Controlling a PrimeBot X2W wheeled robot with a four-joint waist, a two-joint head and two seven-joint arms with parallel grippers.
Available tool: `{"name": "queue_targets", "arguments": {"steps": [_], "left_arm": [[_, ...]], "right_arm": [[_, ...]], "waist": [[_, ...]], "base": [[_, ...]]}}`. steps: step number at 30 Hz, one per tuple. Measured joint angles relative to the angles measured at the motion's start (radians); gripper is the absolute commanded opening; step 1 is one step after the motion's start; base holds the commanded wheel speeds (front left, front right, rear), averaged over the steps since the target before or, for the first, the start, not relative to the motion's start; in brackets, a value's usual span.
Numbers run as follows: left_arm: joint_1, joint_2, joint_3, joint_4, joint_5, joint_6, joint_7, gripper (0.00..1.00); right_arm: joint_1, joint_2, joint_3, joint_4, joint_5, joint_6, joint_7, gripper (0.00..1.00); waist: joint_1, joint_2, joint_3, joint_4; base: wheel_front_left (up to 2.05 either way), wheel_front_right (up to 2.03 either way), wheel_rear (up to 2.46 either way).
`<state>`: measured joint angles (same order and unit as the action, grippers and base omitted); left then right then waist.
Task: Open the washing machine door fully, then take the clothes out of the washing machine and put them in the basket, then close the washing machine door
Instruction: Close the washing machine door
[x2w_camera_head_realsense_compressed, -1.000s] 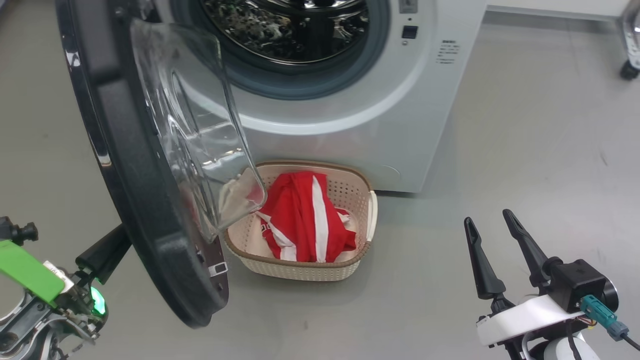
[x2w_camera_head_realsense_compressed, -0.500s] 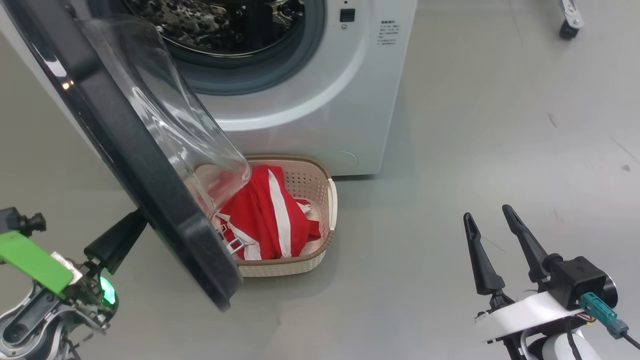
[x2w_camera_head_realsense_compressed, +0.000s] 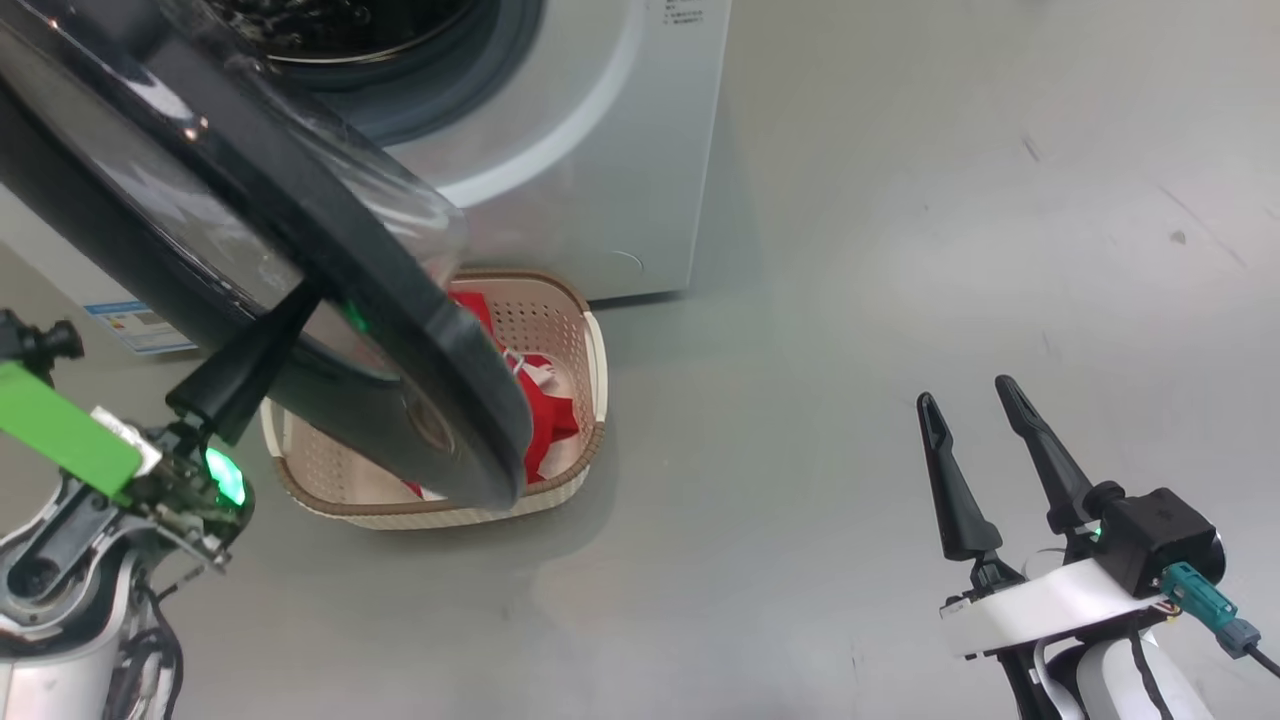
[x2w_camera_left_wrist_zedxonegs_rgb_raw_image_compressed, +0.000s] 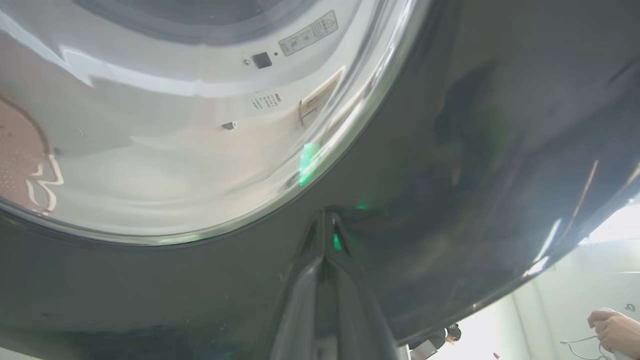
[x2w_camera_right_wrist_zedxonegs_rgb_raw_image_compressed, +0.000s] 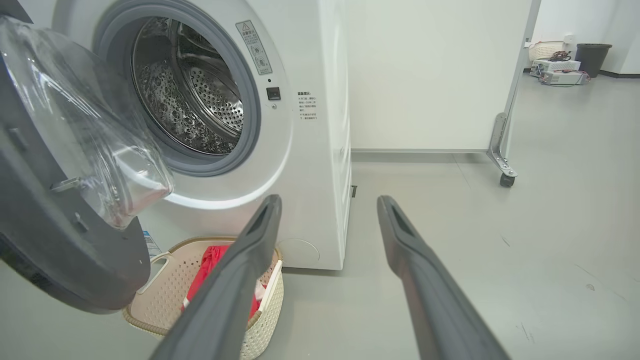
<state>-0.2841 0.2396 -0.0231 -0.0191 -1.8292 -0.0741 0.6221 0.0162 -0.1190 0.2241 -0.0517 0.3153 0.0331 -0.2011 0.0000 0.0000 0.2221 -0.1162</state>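
Red clothes (x2w_camera_head_realsense_compressed: 548, 425) in basket (x2w_camera_head_realsense_compressed: 545, 318), door (x2w_camera_head_realsense_compressed: 420, 350) open

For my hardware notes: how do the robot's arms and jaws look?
Both jaws are long, tapered, black. The right arm has a white wrist shell, a black block and a teal connector. The left arm is silver-grey, with a green tab and green light.

Head view: the washing machine door (x2w_camera_head_realsense_compressed: 320, 230) covers much of the basket (x2w_camera_head_realsense_compressed: 592, 350) and most of the clothes (x2w_camera_head_realsense_compressed: 548, 425), and the top edge cuts off the washing machine (x2w_camera_head_realsense_compressed: 600, 150). We cannot read the small printed label (x2w_camera_right_wrist_zedxonegs_rgb_raw_image_compressed: 305, 106) on its front.
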Motion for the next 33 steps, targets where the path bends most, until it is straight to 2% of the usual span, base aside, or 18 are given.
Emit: {"name": "queue_targets", "arguments": {"steps": [11, 25, 33], "left_arm": [[-0.158, -0.036, -0.006, 0.008, 0.0, 0.026, -0.036, 0.0], [-0.345, -0.033, 0.05, 0.082, 0.011, 0.054, -0.106, 0.0], [-0.443, -0.026, 0.059, 0.147, 0.058, 0.06, -0.146, 0.0]], "right_arm": [[-0.051, 0.016, -0.005, 0.0, 0.01, 0.01, -0.017, 1.0], [-0.096, 0.038, 0.01, 0.03, 0.034, 0.027, -0.034, 1.0], [-0.125, 0.045, 0.01, 0.049, 0.043, 0.028, -0.042, 1.0]], "waist": [[0.0, 0.0, 0.094, -0.065], [0.0, 0.0, 0.195, -0.167], [0.0, 0.0, 0.248, -0.216]], "base": [[0.0, 0.0, 0.0], [0.0, 0.0, 0.0], [0.0, 0.0, 0.0]]}}
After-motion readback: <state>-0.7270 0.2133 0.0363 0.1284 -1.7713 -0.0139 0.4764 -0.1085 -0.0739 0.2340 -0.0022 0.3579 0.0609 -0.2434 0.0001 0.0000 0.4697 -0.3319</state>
